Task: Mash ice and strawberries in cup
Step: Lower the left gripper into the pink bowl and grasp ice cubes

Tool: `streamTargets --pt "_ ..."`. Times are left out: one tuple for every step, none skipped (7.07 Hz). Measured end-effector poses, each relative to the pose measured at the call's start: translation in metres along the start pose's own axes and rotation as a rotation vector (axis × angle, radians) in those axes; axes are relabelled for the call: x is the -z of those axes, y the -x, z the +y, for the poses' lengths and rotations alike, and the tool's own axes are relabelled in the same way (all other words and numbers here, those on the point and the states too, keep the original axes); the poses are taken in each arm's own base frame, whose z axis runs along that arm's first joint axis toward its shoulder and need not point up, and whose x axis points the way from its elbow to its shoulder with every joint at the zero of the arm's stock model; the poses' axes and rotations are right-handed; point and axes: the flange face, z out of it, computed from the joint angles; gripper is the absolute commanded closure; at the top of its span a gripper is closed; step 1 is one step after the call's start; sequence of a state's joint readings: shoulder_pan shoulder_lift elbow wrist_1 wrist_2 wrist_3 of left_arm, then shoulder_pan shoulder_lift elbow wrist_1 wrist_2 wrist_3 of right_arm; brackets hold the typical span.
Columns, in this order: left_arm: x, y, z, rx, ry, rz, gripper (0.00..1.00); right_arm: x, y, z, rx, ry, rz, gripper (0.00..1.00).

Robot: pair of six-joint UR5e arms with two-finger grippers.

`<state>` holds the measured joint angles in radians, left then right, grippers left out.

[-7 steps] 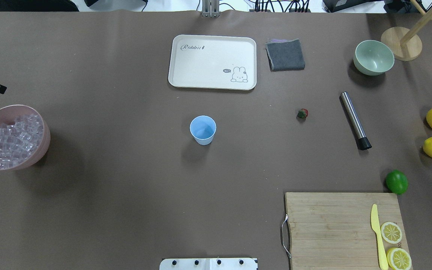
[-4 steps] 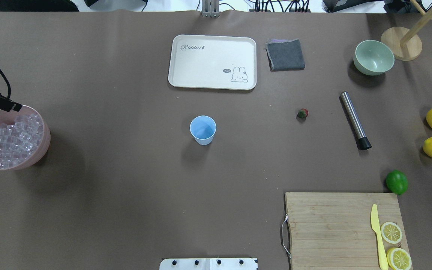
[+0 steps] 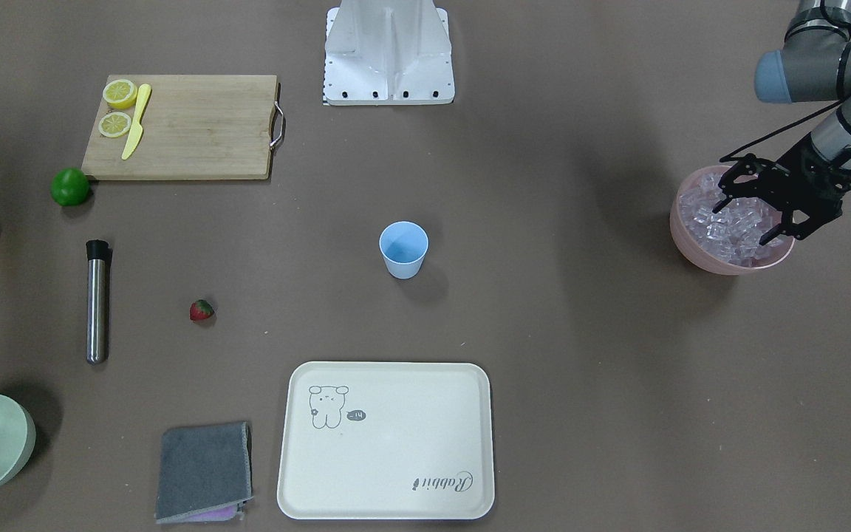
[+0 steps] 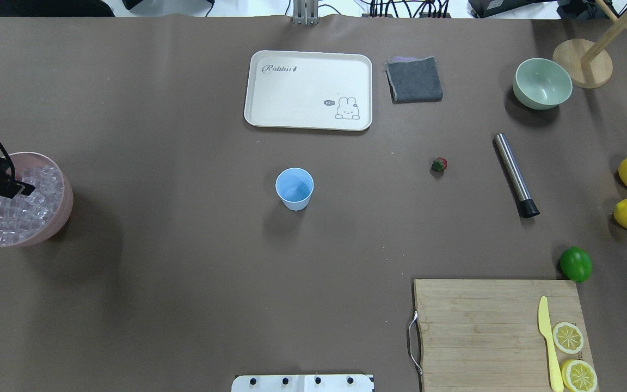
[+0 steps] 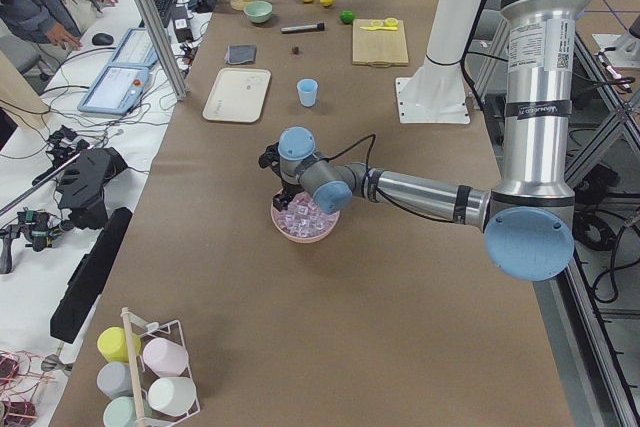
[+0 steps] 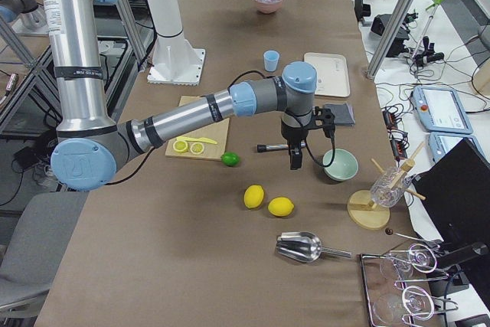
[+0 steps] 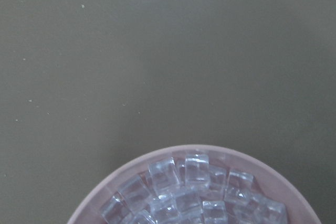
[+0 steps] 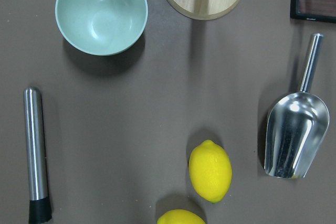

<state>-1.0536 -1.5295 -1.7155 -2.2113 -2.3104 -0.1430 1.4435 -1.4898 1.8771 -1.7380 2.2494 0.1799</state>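
Over at the worktop's left end, the left hand (image 3: 747,219) hangs wide open and empty just above the pink bowl (image 3: 713,264) heaped with ice (image 3: 699,210). It's fetching cubes, I'd say, so next it must dip and pinch one. The cup (image 3: 403,248) stands empty mid-worktop, with the strawberry (image 3: 201,310) loose, well apart. The right hand (image 6: 295,157) is open.
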Motion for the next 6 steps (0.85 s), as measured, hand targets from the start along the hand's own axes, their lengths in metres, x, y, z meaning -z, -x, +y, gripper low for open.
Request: streamTargets --pt "-0.006 -0.004 0.009 -0.016 0.007 0.013 0.14 0.001 -0.005 0.003 -0.009 -0.001 0.002 0.0" --pt "-0.009 -0.005 0.017 -0.025 0.01 0.019 0.14 0.001 -0.008 0.006 -0.015 -0.001 0.004 0.0" --pt "-0.013 -0.008 0.021 -0.032 0.016 0.026 0.14 0.002 -0.01 0.007 -0.019 -0.002 0.004 0.0" --pt "-0.018 -0.012 0.022 -0.04 0.024 0.034 0.14 0.002 -0.011 0.008 -0.02 -0.002 0.004 0.0" --pt "-0.024 -0.016 0.021 -0.048 0.031 0.042 0.14 0.003 -0.011 0.008 -0.02 -0.004 0.003 0.0" --pt "-0.028 -0.018 0.021 -0.053 0.037 0.046 0.14 0.004 -0.011 0.008 -0.018 -0.006 0.002 0.0"
